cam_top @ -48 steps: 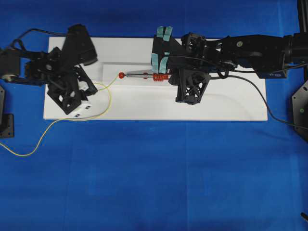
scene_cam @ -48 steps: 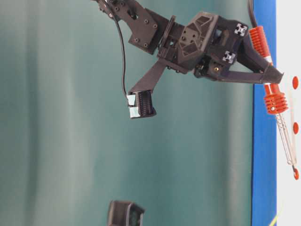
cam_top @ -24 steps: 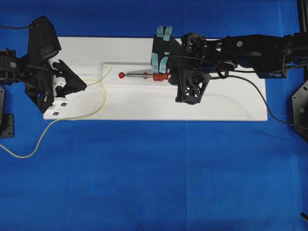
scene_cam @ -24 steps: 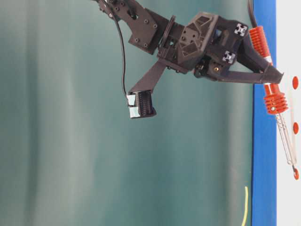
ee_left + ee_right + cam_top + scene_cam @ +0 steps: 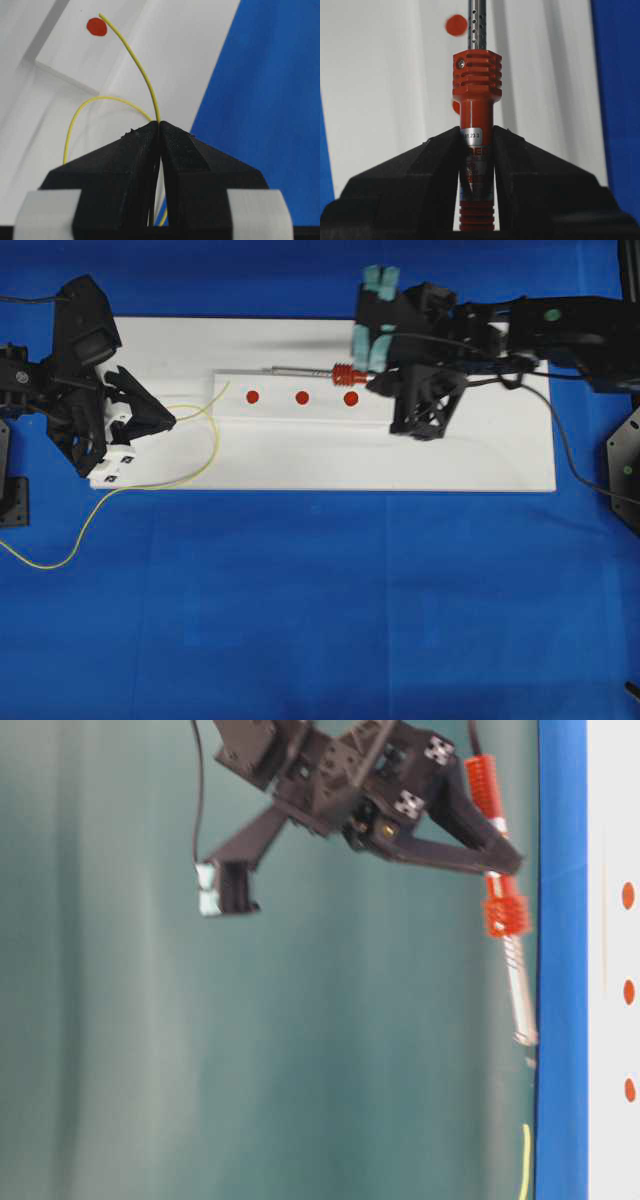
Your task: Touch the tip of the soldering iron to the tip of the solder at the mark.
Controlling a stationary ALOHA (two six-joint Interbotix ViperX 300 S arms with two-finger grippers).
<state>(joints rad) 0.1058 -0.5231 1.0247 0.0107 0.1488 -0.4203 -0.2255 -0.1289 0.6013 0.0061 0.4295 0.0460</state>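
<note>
The soldering iron hangs above the white board's far side, its red collar just ahead of my right gripper, which is shut on the red handle. Its metal shaft is off the board and points left. The solder is a thin yellow wire pinched in my shut left gripper. Its free tip ends just beside the leftmost red mark. Three red marks sit in a row on a raised strip. The iron's tip is well apart from the solder's tip.
The white board lies on a blue cloth. The solder trails off its left front corner in a loop. The iron's black cord runs off to the right. The left arm stands over the board's left end.
The right gripper has lifted the iron off the leftmost mark and carried it right and toward the far edge. The left gripper swung left earlier and now holds still with the solder.
</note>
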